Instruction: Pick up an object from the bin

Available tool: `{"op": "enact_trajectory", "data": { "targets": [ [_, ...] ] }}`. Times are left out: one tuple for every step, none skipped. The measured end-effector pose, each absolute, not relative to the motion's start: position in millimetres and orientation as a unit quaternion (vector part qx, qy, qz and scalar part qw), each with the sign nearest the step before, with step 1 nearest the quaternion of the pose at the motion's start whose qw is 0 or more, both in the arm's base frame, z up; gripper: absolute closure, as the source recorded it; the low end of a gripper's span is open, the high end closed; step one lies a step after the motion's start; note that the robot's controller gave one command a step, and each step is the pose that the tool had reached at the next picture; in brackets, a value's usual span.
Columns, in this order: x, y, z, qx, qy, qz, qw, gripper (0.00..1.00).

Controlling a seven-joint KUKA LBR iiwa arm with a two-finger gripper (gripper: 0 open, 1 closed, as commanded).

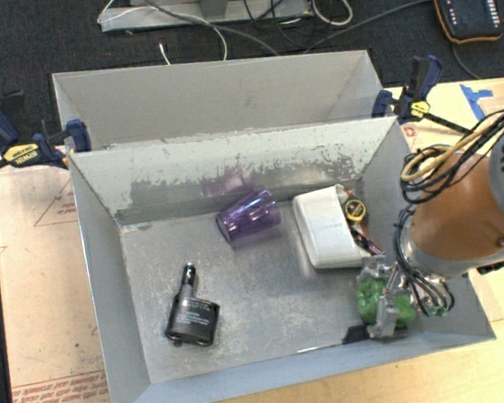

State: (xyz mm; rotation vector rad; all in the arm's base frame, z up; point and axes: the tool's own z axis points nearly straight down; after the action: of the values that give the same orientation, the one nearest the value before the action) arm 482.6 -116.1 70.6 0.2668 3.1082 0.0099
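The pincer sat low in the 5 o'clock corner of the grey metal bin, right up against a small lumpy green thing. Honestly couldn't tell if it was wide, narrow or gripping. A white boxy plastic block lay near its 11 o'clock. A see-through purple cup lay tipped over toward 10, and a black cylindrical gadget was well apart at 9.

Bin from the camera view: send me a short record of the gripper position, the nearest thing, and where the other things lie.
gripper: low in the front right corner of the bin
nearest thing: green object, right beside the gripper; grasp cannot be told
white box: right of centre, just behind the gripper
purple cup: on its side near the back wall
black cylinder: front left, apart from the rest
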Motion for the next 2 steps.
{"op": "enact_trajectory", "data": {
  "targets": [
    [482.8, -116.1, 74.7, 0.085, 0.996, 0.003, 0.011, 1.0],
    [482.9, -115.9, 78.1, 0.085, 0.996, 0.003, 0.011, 1.0]
  ]
}}
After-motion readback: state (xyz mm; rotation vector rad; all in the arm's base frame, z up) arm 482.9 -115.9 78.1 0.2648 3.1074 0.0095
